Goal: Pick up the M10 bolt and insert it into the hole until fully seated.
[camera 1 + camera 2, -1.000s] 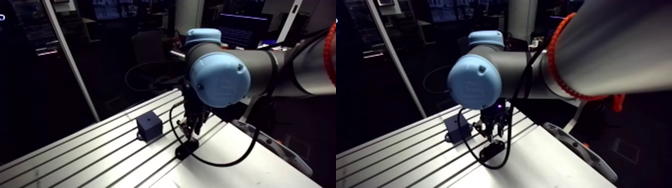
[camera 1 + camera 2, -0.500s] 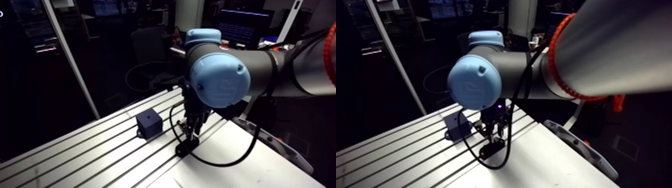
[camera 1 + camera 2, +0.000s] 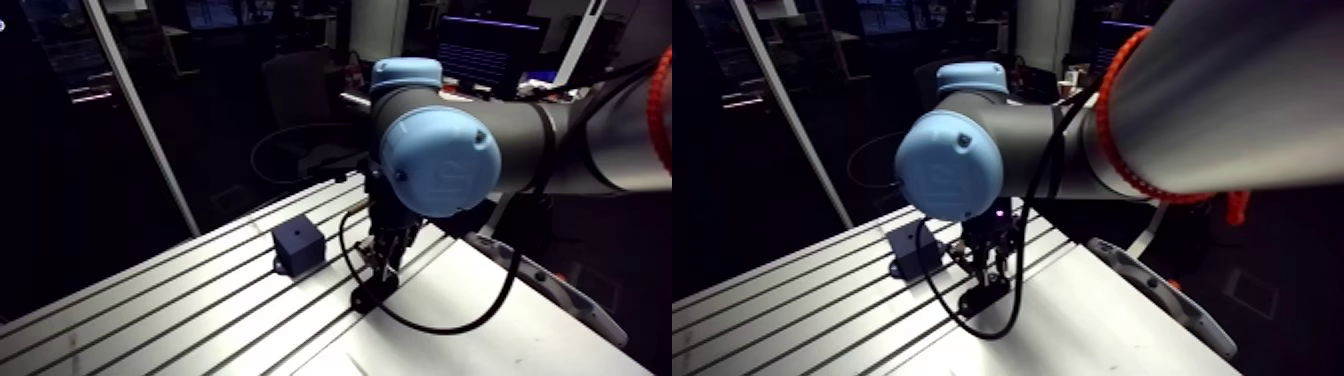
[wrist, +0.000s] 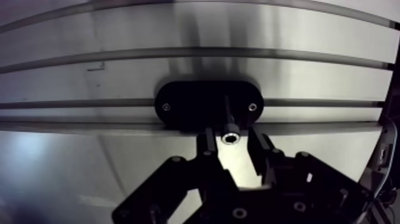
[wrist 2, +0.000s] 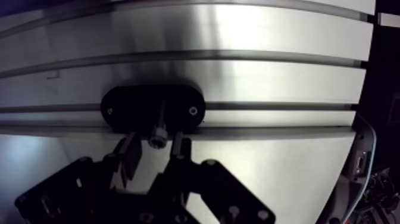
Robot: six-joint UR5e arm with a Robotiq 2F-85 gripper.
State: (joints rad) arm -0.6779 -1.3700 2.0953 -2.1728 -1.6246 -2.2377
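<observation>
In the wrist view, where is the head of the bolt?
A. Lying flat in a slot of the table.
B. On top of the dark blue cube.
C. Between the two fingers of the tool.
C: the head of the bolt shows between the fingers of the tool, with its shank going into the black oval holder.

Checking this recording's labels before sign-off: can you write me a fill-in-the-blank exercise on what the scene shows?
1. The bolt stands in a ____ oval holder.
2. Its head sits ____ the fingers of the end effector.
3. The dark cube has a ____ in its top face.
Missing words: black; between; hole.
</observation>
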